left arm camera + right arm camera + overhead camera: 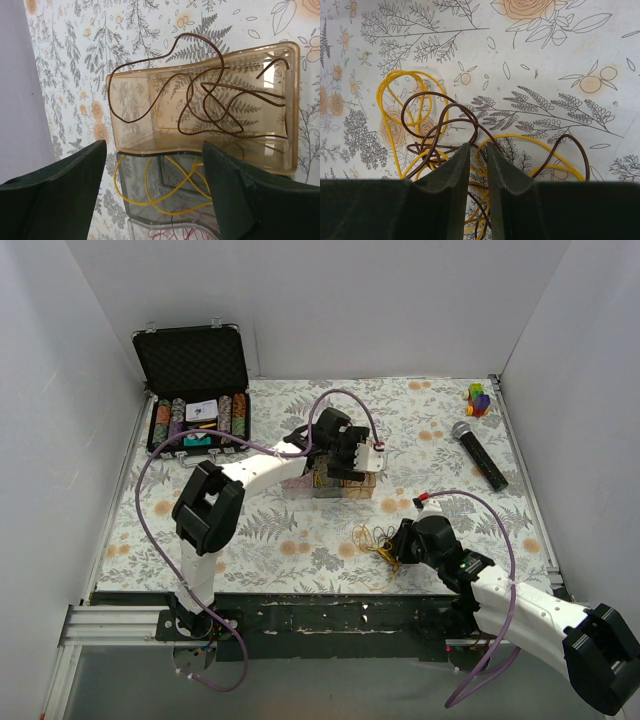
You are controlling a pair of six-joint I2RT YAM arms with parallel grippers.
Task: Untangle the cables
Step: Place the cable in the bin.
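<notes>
The cables (372,540) lie as a small tangle of yellow and dark brown strands on the floral cloth, front centre; they also show in the right wrist view (427,93). My right gripper (392,550) (478,145) sits down on the tangle, its jaws closed to a narrow gap with strands running through it. My left gripper (355,455) (154,145) is open and empty above a row of clear trays (330,485). The amber tray (135,100) holds a brown wire (200,105), the grey tray a yellow wire (165,197), and the clear one a pink wire (170,232).
An open black case of poker chips (195,420) stands at the back left. A microphone (480,453) lies at the right and a small coloured toy (479,398) at the back right corner. White walls enclose the table.
</notes>
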